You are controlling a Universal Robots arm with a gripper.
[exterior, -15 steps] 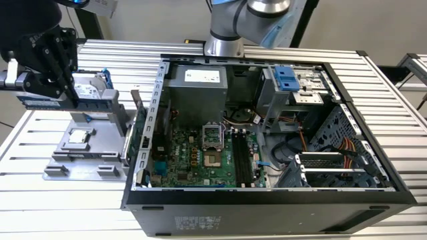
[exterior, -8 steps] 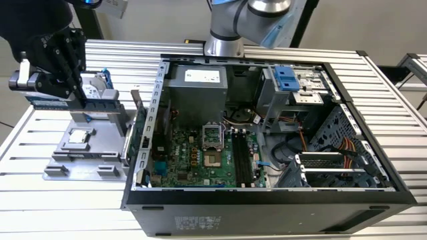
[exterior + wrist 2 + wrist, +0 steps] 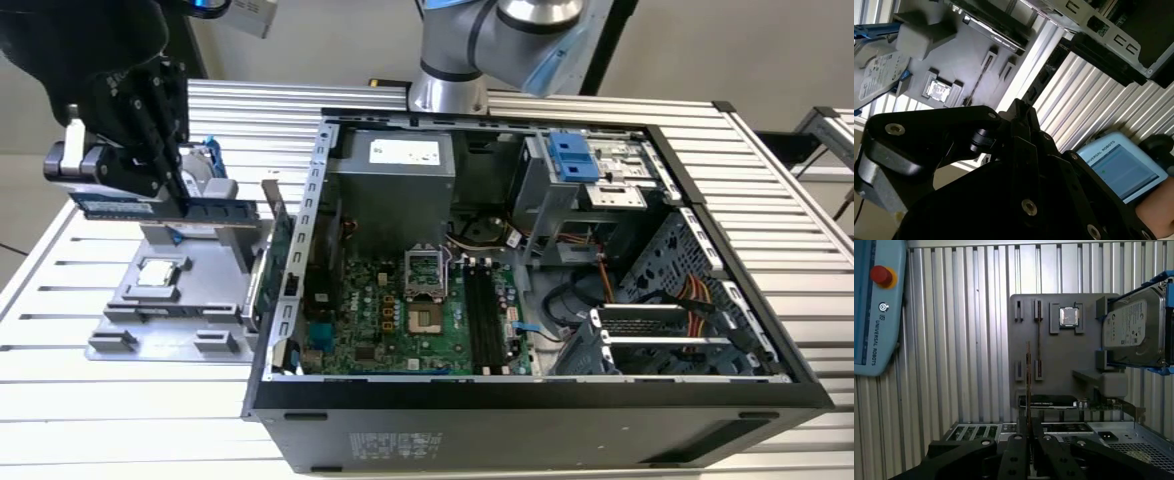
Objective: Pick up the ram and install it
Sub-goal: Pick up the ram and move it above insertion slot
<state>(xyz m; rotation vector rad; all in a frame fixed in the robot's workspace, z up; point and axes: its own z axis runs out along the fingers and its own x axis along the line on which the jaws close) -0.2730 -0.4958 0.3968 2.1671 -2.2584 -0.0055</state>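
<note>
The ram (image 3: 200, 210) is a long, thin bluish-green stick held level in the air at the exterior view's left. My gripper (image 3: 158, 200) is shut on it, above the grey fixture tray (image 3: 134, 335) beside the computer case. In the first wrist view the ram (image 3: 1028, 380) shows edge-on as a thin line rising from between my black fingers (image 3: 1015, 455), in front of the fixture tray (image 3: 1064, 355). The black memory slots (image 3: 483, 320) lie on the motherboard inside the open case (image 3: 534, 400).
On the fixture tray sit a processor chip (image 3: 1069, 316), a silver hard drive in a blue frame (image 3: 1131, 330) and an expansion card (image 3: 1054, 401). A teach pendant (image 3: 876, 305) lies on the slatted table. The case wall (image 3: 287, 250) stands between the tray and the motherboard.
</note>
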